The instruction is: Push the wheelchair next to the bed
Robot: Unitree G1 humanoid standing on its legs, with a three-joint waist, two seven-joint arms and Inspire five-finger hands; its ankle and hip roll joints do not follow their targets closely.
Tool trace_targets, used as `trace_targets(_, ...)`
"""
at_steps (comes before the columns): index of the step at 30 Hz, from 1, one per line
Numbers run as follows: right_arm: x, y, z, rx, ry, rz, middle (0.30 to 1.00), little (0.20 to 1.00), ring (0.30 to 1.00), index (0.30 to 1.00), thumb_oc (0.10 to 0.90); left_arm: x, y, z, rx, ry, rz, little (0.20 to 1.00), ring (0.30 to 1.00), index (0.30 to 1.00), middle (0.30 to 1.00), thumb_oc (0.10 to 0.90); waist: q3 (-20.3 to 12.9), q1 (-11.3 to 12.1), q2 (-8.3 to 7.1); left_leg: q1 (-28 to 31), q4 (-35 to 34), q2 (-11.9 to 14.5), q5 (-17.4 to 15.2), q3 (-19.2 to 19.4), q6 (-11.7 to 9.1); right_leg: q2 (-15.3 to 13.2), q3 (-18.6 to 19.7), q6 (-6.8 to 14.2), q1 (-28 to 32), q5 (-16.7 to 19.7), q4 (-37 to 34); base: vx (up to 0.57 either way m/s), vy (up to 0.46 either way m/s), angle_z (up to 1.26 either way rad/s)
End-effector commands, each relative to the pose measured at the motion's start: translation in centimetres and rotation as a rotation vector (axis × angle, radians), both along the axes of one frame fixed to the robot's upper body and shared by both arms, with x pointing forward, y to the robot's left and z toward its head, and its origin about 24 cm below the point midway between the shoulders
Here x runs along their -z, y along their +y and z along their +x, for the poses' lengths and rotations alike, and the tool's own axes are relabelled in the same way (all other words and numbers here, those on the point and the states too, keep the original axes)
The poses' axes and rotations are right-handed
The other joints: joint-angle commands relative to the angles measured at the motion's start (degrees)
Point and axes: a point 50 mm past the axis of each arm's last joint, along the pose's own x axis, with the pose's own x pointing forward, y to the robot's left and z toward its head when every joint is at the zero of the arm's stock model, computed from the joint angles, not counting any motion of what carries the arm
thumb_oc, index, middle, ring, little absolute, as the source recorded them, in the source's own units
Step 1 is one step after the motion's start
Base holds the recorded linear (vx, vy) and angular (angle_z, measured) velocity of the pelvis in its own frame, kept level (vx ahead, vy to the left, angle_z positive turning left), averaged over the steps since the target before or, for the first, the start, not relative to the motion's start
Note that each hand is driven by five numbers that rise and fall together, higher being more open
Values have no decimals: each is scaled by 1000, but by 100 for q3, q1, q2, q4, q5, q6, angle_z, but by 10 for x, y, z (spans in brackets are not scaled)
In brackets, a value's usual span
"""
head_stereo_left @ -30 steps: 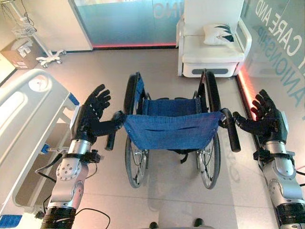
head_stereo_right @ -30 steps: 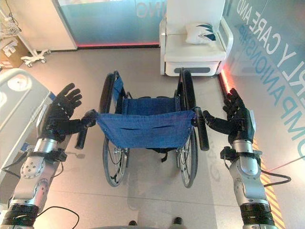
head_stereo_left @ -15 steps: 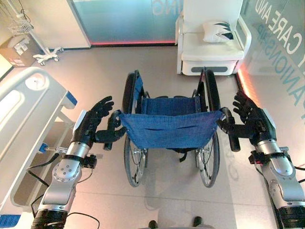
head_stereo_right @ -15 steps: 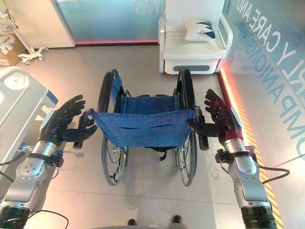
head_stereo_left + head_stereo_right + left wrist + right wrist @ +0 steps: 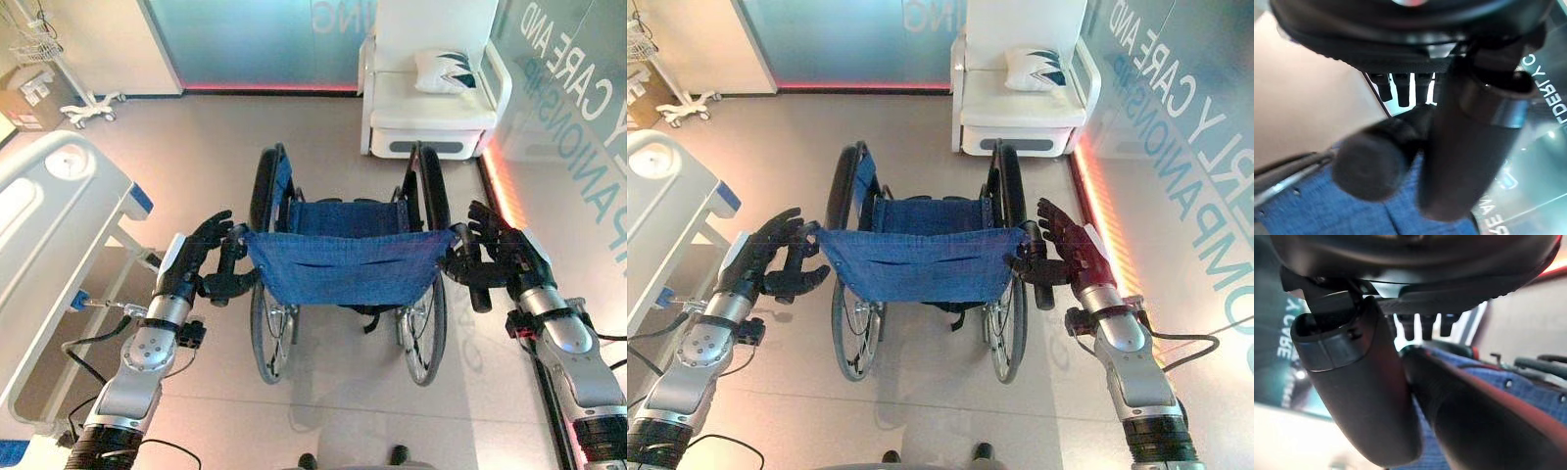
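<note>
The wheelchair (image 5: 348,279) stands on the floor (image 5: 196,157) in the middle of the room, its blue backrest (image 5: 343,264) on the near side and its seat facing the far wall. Two large wheels flank the seat, one on each side. A dark push handle sticks out near each upper corner of the backrest.

The left robot hand (image 5: 201,259) is at the left push handle (image 5: 231,266). Its fingers reach forward along the outer side of the grip, only partly bent, while the thumb lies under and across the grip; the wrist view shows the rounded end of the handle clear of the palm, with the fingertips standing straight past it. The hand is not closed round the grip.

The right robot hand (image 5: 1068,257) is at the right push handle (image 5: 1038,269). Its fingers spread forward and slightly apart on the outer side of the grip, and the thumb crosses toward the backrest. The wrist view shows the handle lying along the palm beside the thumb, the fingers extended beyond it. This hand too is relaxed rather than clasped.

The bed (image 5: 44,245) stands at the left, its white footboard just left of the left arm, apart from the wheelchair. A white armchair (image 5: 431,98) with a patterned cushion (image 5: 446,70) stands at the far wall, beyond the wheelchair. A wheeled stand (image 5: 78,103) is at the far left.
</note>
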Motion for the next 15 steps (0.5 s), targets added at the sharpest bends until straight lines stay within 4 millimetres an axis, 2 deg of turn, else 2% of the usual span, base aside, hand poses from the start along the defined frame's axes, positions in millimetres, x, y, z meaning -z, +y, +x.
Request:
trace_targets(1, -16, -25, 15, 114, 34, -226, 900, 900, 900, 900, 800, -48, 24, 24, -99, -136, 189, 900, 900, 900, 900, 800, -184, -32, -130, -151, 152, -369, -17, 191, 167, 313, 78, -175, -150, -71, 393, 0, 0, 0)
trace_targets(9, -6, -34, 31, 192, 225, -283, 900, 900, 900, 900, 800, -46, 36, 43, -180, 10, 313, 900, 900, 900, 900, 800, -167, -41, -132, -109, 161, -358, -22, 205, 146, 351, 128, -191, -105, -65, 386, 5, -6, -2)
trace_targets(15, -13, -32, 48, 245, 284, -330, 900, 900, 900, 900, 800, -46, 50, 56, -271, 162, 417, 900, 900, 900, 900, 800, -120, -16, -123, -108, 218, -361, -39, 166, 147, 371, 161, -213, -91, -75, 423, 0, 0, 0)
